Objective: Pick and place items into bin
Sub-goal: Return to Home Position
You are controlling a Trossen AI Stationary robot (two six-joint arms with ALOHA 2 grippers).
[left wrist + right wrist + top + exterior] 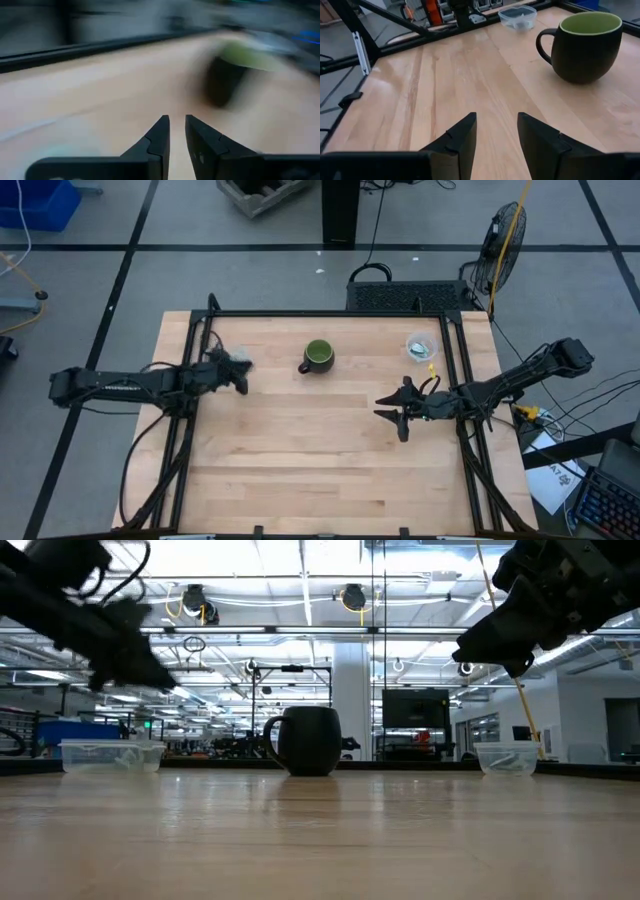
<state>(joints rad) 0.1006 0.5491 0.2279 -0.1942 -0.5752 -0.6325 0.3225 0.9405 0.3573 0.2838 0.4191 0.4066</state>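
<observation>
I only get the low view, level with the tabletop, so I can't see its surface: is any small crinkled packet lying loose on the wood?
Observer: None shows in the high view. The boards of the pale wooden table look bare all around the dark round mug.
Operator: Is either gripper carrying anything?
Observer: No. The right gripper, above the table's right side, is open with only wood showing between its fingers. The left gripper, left of the mug near the left rail, has nothing in its narrow gap.
</observation>
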